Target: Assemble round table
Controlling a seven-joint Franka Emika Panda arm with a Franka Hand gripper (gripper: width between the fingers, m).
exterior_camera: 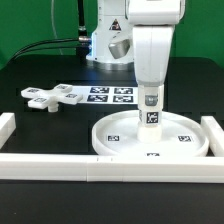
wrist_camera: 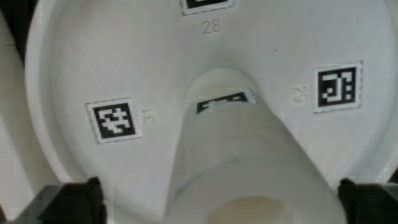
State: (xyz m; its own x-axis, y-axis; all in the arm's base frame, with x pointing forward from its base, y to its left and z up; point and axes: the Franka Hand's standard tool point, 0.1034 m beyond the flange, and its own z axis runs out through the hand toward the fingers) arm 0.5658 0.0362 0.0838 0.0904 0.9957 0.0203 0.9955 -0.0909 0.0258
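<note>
Upright, post [exterior_camera: 151,113] stands on disc [exterior_camera: 118,141].

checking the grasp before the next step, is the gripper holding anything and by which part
The gripper holds nothing; its open fingers are around the upper end of the short cylinder post, standing upright over the rimmed disc.

Arm [exterior_camera: 152,45]: glossy white plastic shell, rounded, thick cylinder sections w/ smooth joints. Darker grey band near the wrist end, small dark patch below it. At 12 o'clock of the exterior view, white base housing [exterior_camera: 108,35] w/ a small red mark and grey panel; black cables [exterior_camera: 45,45] trail off toward 9 o'clock. Gripper [wrist_camera: 210,205]: fingers [wrist_camera: 75,205] black, matte, blocky, seen in wrist view at 7 and 5 o'clock.
</note>
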